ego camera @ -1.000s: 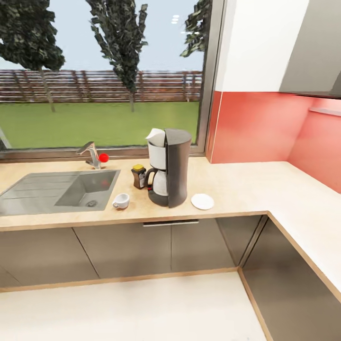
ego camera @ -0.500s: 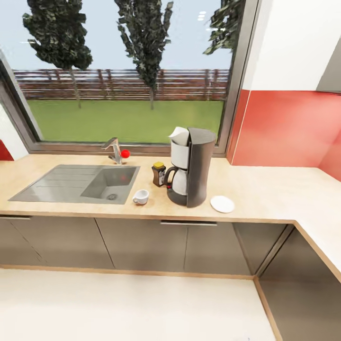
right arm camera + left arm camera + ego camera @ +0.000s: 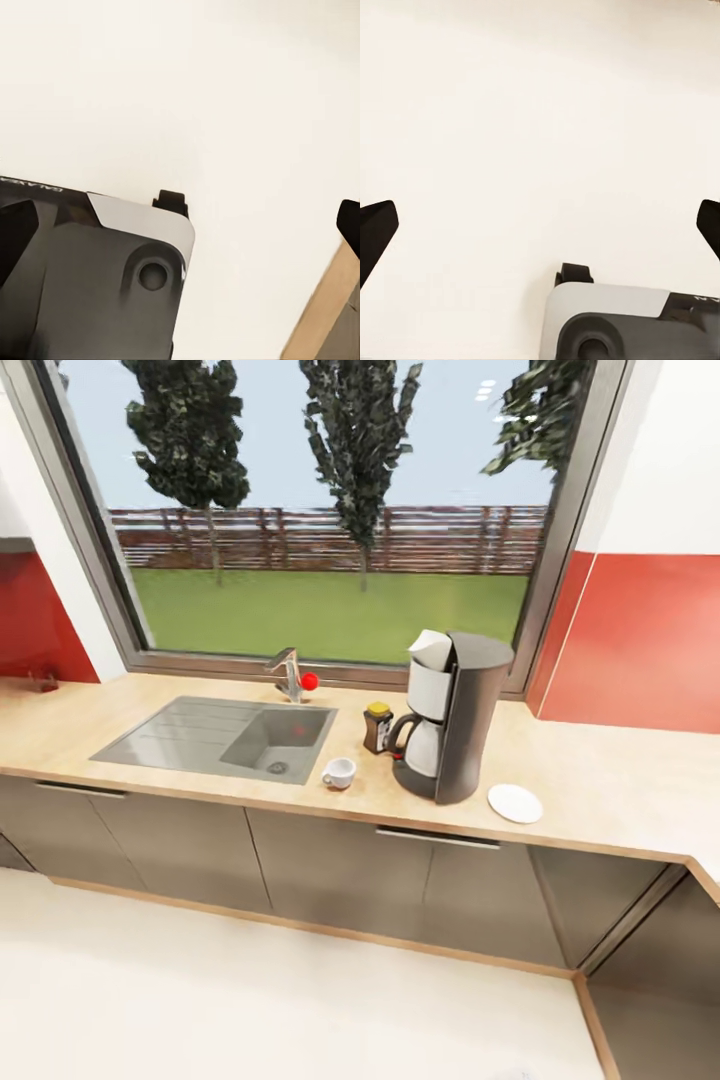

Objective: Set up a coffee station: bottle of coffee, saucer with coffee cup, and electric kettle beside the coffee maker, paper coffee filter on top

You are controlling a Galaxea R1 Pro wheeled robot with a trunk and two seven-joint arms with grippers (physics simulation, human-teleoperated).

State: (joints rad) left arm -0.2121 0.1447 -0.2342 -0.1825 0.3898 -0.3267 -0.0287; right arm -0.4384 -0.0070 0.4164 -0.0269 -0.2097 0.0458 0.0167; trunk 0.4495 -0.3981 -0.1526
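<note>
The coffee maker (image 3: pixel 455 716) stands on the kitchen countertop (image 3: pixel 610 785), right of the sink, with a white paper coffee filter (image 3: pixel 430 648) on its top. Close on its left stands the bottle of coffee (image 3: pixel 378 727). The coffee cup (image 3: pixel 339 772) sits on the bare worktop in front of the bottle, and the saucer (image 3: pixel 515 803) lies apart on the coffee maker's right. The electric kettle and the kitchen shelf are out of view. My left gripper (image 3: pixel 540 229) and right gripper (image 3: pixel 180 225) are both open, hanging over pale floor with nothing between their fingers.
A grey sink (image 3: pixel 225 735) with a faucet (image 3: pixel 290 675) is set into the worktop under the big window. Dark grey cabinets (image 3: pixel 330 860) run below, and the counter turns a corner at the right. Pale floor (image 3: pixel 250 1000) lies between me and the cabinets.
The whole head view has swung to the left, so the counter and its things sit further right in the picture. Nothing on the counter has moved.
</note>
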